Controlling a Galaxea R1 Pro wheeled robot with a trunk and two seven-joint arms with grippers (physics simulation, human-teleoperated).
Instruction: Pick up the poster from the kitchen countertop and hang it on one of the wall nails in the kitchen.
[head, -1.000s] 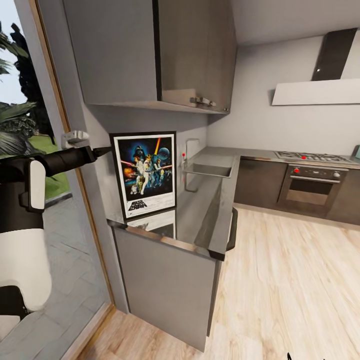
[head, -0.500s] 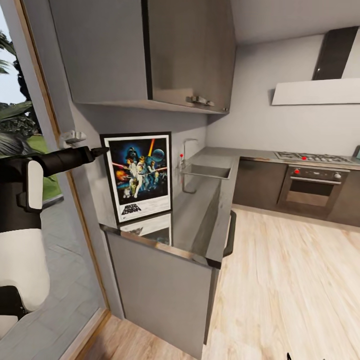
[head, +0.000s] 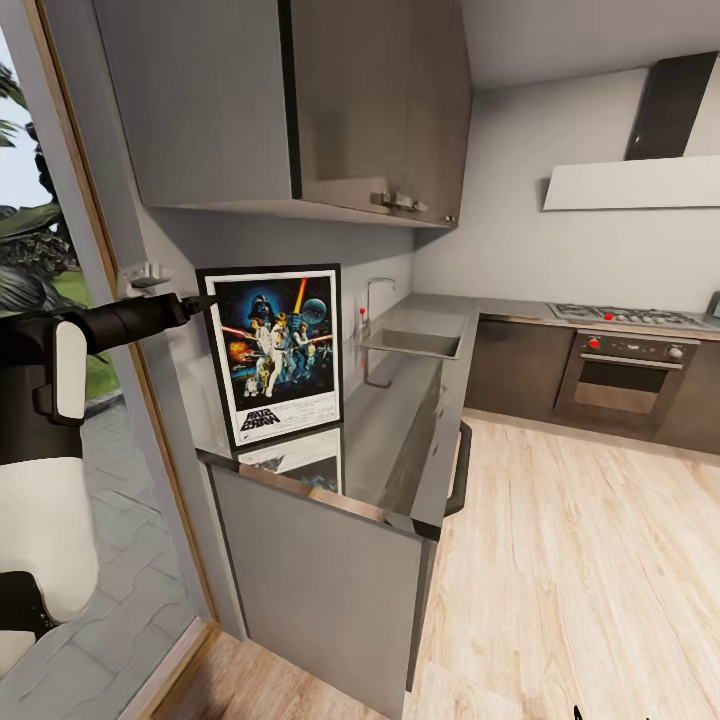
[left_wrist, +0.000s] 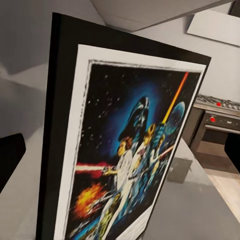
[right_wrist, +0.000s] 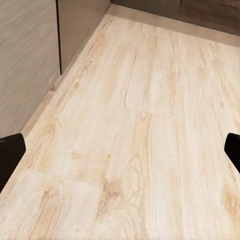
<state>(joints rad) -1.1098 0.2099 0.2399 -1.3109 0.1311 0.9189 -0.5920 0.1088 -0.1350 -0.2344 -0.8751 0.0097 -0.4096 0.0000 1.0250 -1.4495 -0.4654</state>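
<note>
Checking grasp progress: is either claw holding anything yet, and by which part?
Nothing is held. The left claw is open at the poster's upper left edge, fingers wide apart. The right claw is open over bare floor.

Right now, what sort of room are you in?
A home kitchen, by the look of it: a dark glossy countertop with an inset sink and tap, a steel oven under a gas hob, and a hood on the wall. The poster stands on the countertop's near end.
</note>
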